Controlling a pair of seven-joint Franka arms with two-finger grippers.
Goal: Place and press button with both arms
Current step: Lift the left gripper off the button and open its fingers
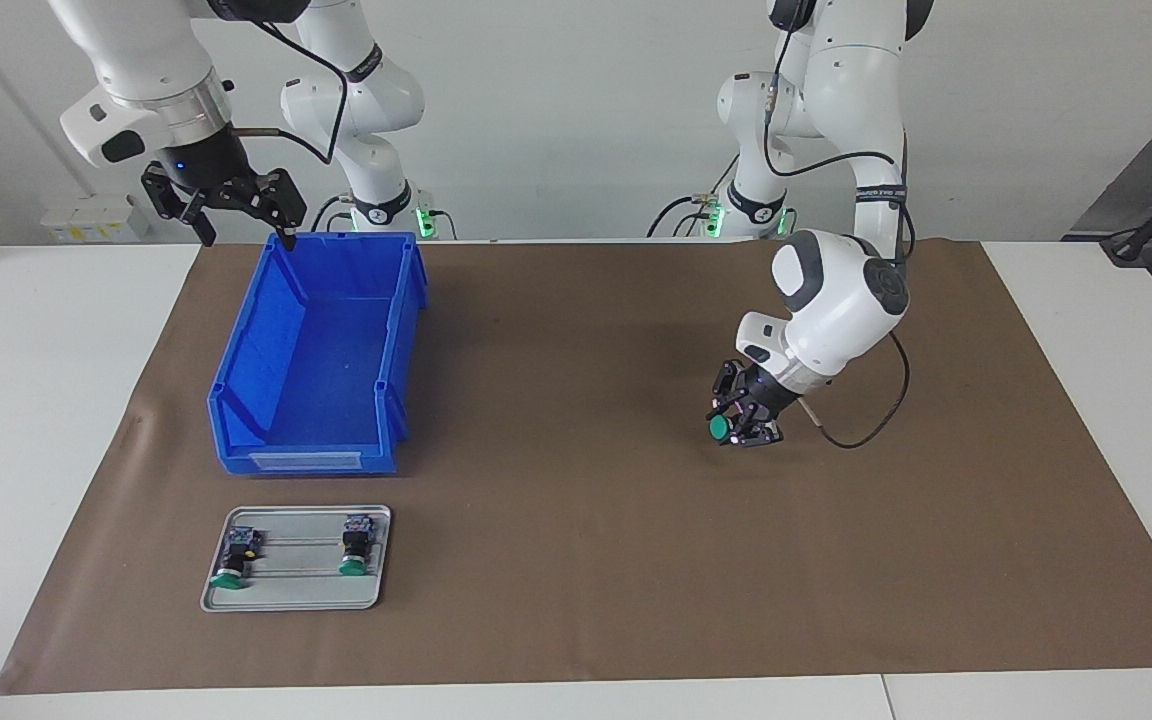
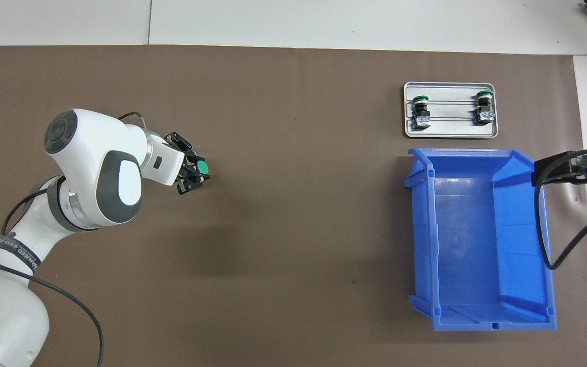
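Clenched on button (image 1: 719, 428) in left gripper (image 1: 742, 420), cap outward, over mat well apart from bin (image 1: 236, 400), likely for placing. Right gripper (image 1: 236, 205) released, waiting over bin's rim.

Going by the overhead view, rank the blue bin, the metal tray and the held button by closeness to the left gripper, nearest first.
1. The button, clamped in the left gripper itself, over the brown mat.
2. The metal tray, toward the right arm's end, farther from the robots than the bin.
3. The blue bin, beside the tray; too close to call between these two.
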